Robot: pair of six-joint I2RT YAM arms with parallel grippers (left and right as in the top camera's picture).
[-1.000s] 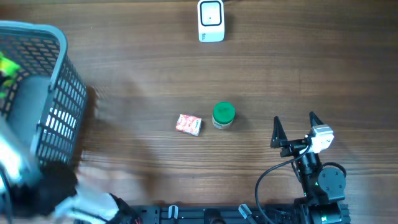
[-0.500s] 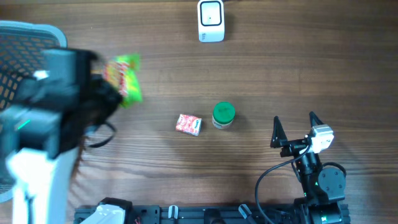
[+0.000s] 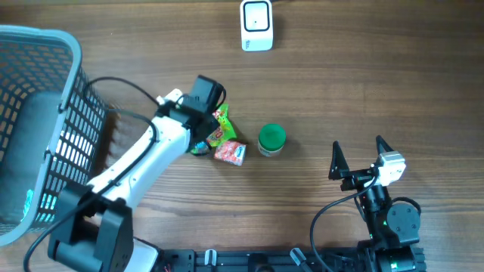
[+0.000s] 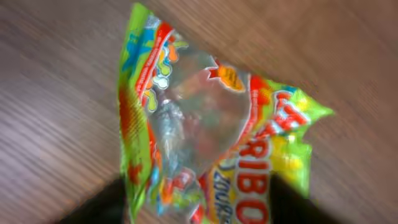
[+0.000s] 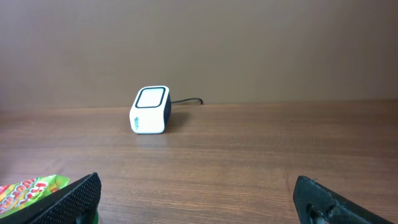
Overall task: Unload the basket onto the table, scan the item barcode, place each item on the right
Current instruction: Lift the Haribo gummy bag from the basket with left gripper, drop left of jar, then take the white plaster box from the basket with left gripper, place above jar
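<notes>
Left wrist reads lettering on the candy bag (image 4: pixel 211 137) between the spread left hand (image 4: pixel 193 208); overhead shows the right hand (image 3: pixel 358 147) open, empty.

The crinkled green, red and clear plastic sweet bag (image 4: pixel 211 143) bears large brand lettering, of which "RIBO" can be read in the left wrist view. Smaller print beside it begins "ZOU"; the rest is blurred. Print on the small red and white packet (image 3: pixel 229 151) and on the white box-shaped scanner (image 3: pixel 256 25) is too small to read.

Open tabletop (image 3: pixel 340 83) between scanner (image 3: pixel 256 25) and green-lidded jar (image 3: pixel 271 140); basket (image 3: pixel 76 121) far left.
</notes>
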